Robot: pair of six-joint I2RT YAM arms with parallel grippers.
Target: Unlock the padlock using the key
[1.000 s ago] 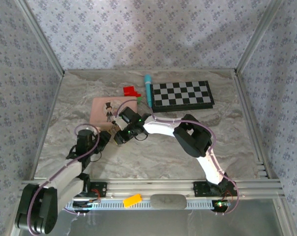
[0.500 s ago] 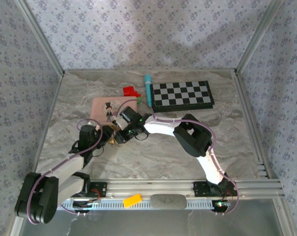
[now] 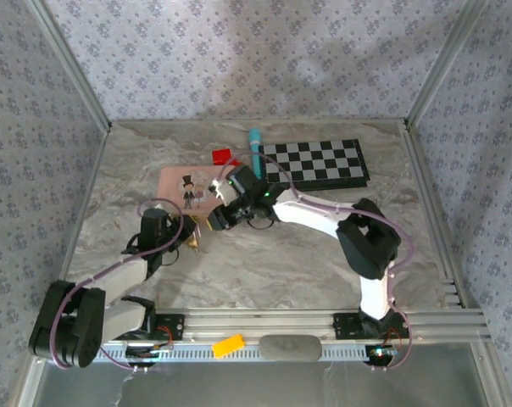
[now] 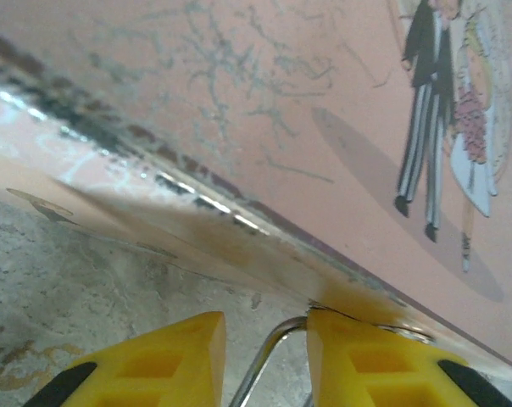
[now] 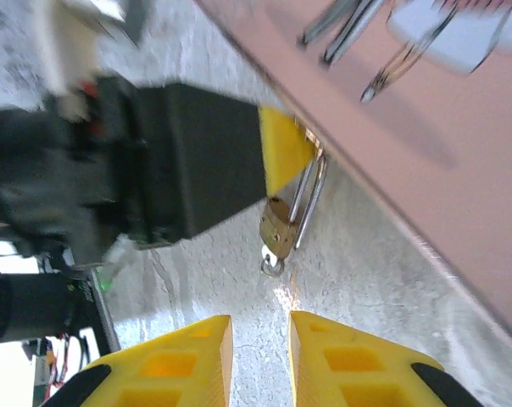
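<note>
**Change noted.** Over the last second the left arm has moved only a little. It has kept the left end effector [image 4: 260,339] at the near edge of the pink box [image 3: 176,180], and its jaws have narrowed. The right arm has drawn back with its elbow out to the right. The right end effector [image 5: 258,329] now stands a little off the lock.

**Location.** The padlock [image 5: 278,224] hangs at the clasp on the box's near edge, with its shackle [image 5: 311,197] toward the box.

**Left end effector.** It is partly closed with the shackle between its fingers. The wire touches one finger [image 4: 366,365], but a gap shows on the other side, so a firm clamp cannot be confirmed.

**Right end effector.** It is nearly closed, with a narrow gap and nothing in it.

**Key.** A small silvery ring [image 5: 272,266] sits at the lock body's far end. It may be the key's head, but it is too small to tell.

**Assessment.** The left arm appears to have taken over steadying the lock, which frees the right arm. One leg of the shackle appears free of the lock body, so unlocking is judged already done.
</note>
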